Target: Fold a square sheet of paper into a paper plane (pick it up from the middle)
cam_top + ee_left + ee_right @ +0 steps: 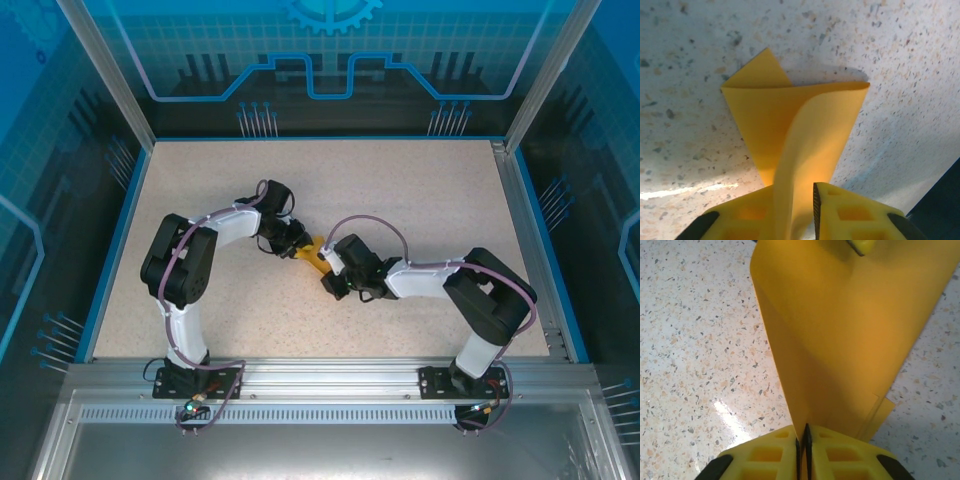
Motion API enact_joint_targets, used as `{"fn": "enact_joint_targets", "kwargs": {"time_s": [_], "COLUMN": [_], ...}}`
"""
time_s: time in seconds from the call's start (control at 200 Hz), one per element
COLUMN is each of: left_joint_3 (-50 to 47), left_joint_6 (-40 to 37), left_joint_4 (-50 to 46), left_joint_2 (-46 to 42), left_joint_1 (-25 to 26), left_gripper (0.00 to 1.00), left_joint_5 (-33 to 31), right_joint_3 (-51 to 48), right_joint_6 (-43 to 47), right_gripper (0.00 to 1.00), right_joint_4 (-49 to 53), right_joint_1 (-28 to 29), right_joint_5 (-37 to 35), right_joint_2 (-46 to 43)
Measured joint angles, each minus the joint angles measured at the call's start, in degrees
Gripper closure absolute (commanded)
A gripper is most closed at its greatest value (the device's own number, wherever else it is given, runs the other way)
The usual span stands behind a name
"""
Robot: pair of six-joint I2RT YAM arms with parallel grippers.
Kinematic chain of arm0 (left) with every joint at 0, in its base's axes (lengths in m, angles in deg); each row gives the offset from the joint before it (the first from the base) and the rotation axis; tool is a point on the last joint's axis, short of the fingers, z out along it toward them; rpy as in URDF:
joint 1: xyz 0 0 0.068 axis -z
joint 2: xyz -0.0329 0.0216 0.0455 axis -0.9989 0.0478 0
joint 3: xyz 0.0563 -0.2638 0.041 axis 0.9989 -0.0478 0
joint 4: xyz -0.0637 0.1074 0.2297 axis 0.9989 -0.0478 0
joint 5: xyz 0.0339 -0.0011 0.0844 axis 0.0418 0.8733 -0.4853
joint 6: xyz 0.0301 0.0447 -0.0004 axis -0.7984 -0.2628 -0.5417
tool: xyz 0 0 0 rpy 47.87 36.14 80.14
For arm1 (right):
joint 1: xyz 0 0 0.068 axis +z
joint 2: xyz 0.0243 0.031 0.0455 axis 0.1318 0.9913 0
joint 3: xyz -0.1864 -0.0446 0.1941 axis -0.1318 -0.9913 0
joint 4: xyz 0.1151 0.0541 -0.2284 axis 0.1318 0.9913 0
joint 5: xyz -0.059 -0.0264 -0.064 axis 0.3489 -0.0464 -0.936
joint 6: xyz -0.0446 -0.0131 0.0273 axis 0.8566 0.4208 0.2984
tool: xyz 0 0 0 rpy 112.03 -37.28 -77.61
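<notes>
Folded yellow paper sheet (315, 255) at table (430, 200) centre, right gripper (802, 432) clamped on its edge from 4 o'clock, left gripper (795, 192) at 10 o'clock, jaws slightly parted around the sheet.

Readable text: I am finding none in any of the views.
Back wall (420, 50): I am seeing only a blue gear emblem (332, 10) and circuit-style line art, with no letters or digits that I can make out.
Sheet of paper (840, 340): it is showing as plain orange-yellow, and I am reading no print on it.
</notes>
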Motion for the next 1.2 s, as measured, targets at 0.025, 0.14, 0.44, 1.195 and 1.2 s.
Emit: {"fn": "enact_joint_targets", "kwargs": {"time_s": [0.025,0.14,0.44,1.195,1.2], "left_joint_3": [0.0,-0.1,-3.1,-1.4,-1.4], "left_joint_6": [-0.2,-0.5,-2.6,-4.4,-4.6], "left_joint_4": [0.0,-0.1,-0.2,-3.7,-3.7], "left_joint_2": [0.0,-0.7,-9.3,-1.4,-1.4], "left_joint_1": [-0.1,-0.9,-1.4,-1.4,-1.4], "left_gripper": [0.63,0.52,0.40,0.77,0.77], "left_joint_5": [0.0,-0.4,-3.2,-2.1,-2.1], "right_joint_3": [0.0,-0.5,-1.1,-1.1,-1.1], "right_joint_6": [-0.1,-1.2,-4.3,1.8,1.9], "right_gripper": [0.89,0.90,0.88,0.81,0.80], "right_joint_4": [0.0,-0.7,-2.2,-2.1,-2.1], "right_joint_1": [-0.3,-2.1,-6.7,0.5,0.5], "right_joint_5": [0.5,3.4,12.1,1.7,1.6], "right_joint_2": [0.0,0.0,1.0,1.5,1.5]}}
